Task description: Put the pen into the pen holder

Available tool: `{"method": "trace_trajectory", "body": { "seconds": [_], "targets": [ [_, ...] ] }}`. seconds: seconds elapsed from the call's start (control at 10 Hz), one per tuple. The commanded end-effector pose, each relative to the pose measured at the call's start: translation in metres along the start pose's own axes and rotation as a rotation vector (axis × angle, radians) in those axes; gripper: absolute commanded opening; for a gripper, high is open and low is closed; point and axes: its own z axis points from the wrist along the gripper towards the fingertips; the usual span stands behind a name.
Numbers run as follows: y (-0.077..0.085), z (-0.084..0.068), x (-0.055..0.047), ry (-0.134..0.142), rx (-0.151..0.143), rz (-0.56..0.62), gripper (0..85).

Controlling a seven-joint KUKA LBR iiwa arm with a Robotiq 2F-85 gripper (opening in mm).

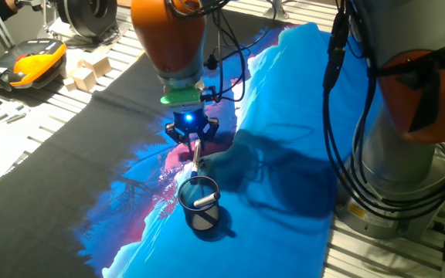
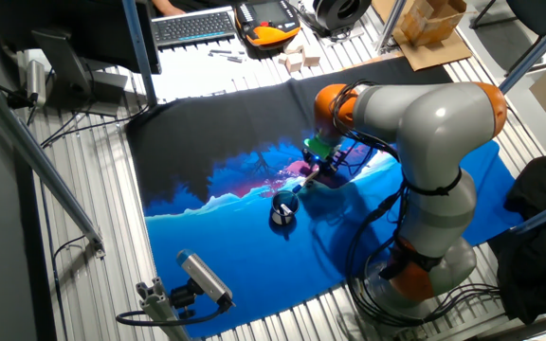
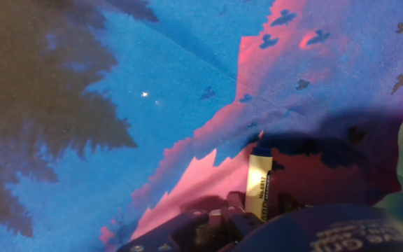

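The gripper [image 1: 195,144] hangs low over the printed cloth [image 1: 284,100], its dark fingers part open around the upper part of the pen [image 1: 197,153]. The whitish barrel slants down from between the fingertips toward the pen holder [image 1: 199,202], which stands upright on the cloth just below and in front of the gripper. A short white stick [image 1: 205,201] lies tilted inside the cup, against its rim. The pen's lower end sits close above the cup's bluish rim; whether it touches cannot be told.

In the hand view the pen [image 3: 259,187] shows as a pale labelled strip between the gripper's dark parts at the bottom edge, over pink and blue cloth [image 3: 187,91].

From the other fixed view the gripper [image 2: 313,170] is just beside the cup [image 2: 282,210].
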Motion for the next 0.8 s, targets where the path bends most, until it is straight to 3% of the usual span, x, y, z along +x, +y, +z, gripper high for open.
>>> {"method": "trace_trajectory", "body": {
  "seconds": [0.0,0.5,0.6,0.7],
  "targets": [
    [-0.0001,0.0012,0.0,0.003,-0.003,0.001,34.0],
    [-0.0014,0.0058,-0.0004,0.005,-0.008,0.0,34.0],
    [-0.0018,0.0069,-0.0004,0.004,-0.008,-0.007,17.0],
    [-0.0024,0.0071,-0.0004,0.006,-0.012,-0.013,17.0]
  ]
}}
